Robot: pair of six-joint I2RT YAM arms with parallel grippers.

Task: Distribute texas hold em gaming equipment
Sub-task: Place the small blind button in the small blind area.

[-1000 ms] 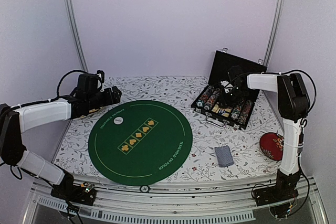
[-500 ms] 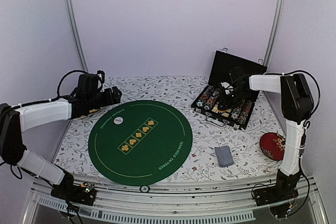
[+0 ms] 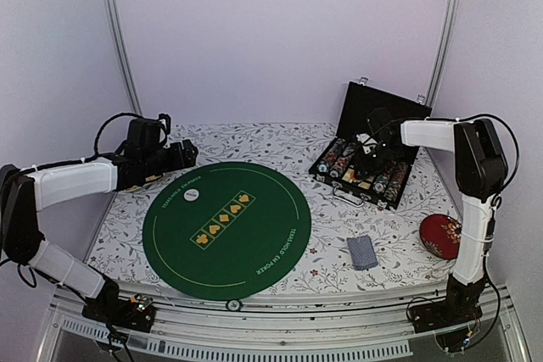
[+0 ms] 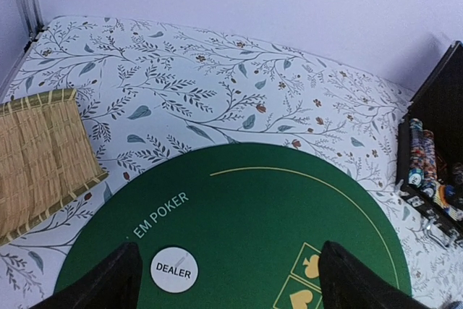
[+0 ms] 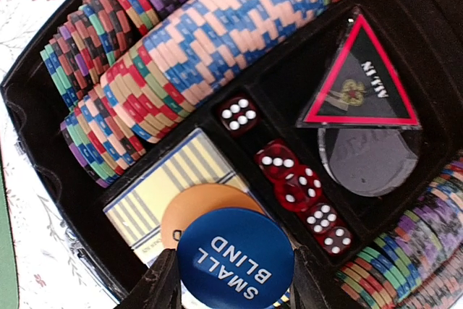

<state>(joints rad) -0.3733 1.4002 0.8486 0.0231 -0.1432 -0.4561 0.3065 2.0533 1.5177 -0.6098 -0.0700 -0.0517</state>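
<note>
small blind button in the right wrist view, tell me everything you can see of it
The small blind button is a flat round disc, deep blue, smooth and plastic-looking, with SMALL BLIND in white capitals that read upside down in this view. It lies face up between the fingers of the right gripper, which appear to pinch its edges. It is over the open black case, covering part of an orange disc and a striped card box.

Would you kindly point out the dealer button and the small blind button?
dealer button (image 4: 174, 273), left wrist view, centre of its white face.
small blind button (image 5: 235, 258), right wrist view, centre of its blue face.
</note>
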